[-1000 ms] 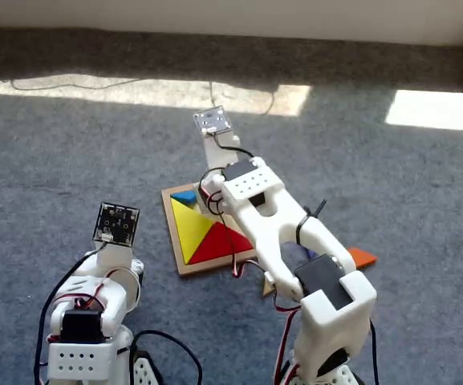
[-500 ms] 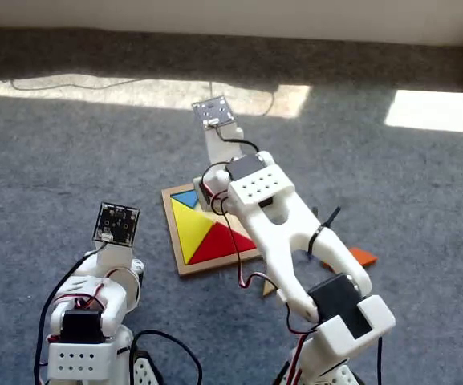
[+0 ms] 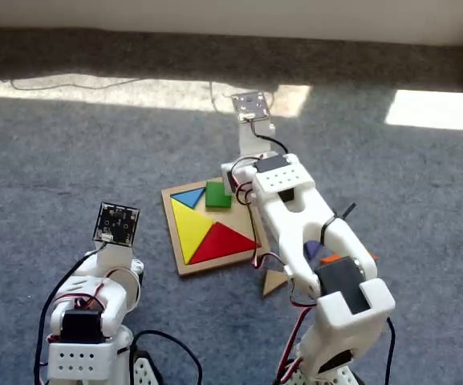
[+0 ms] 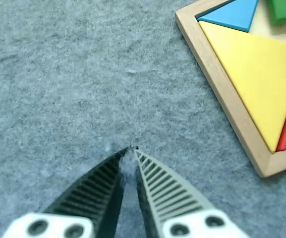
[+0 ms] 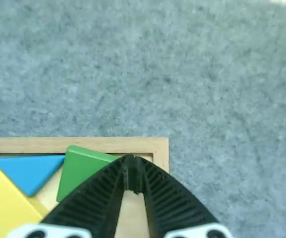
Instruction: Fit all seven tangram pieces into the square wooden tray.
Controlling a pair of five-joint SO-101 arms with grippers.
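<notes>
Grey carpet [image 3: 71,160]; green piece [image 3: 217,195] in tray [image 3: 172,233], right tool [image 5: 131,173] closed above.

A carpeted indoor room: grey carpet [image 3: 71,160] runs to a pale wall [image 3: 215,14], crossed by sunlight patches [image 3: 432,110].

Overhead and both close wrist views share tray [image 3: 172,230].

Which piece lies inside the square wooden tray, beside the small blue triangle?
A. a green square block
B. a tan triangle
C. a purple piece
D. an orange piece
A: the green square block lies within the rim of the square wooden tray, beside the small blue triangle.
</notes>
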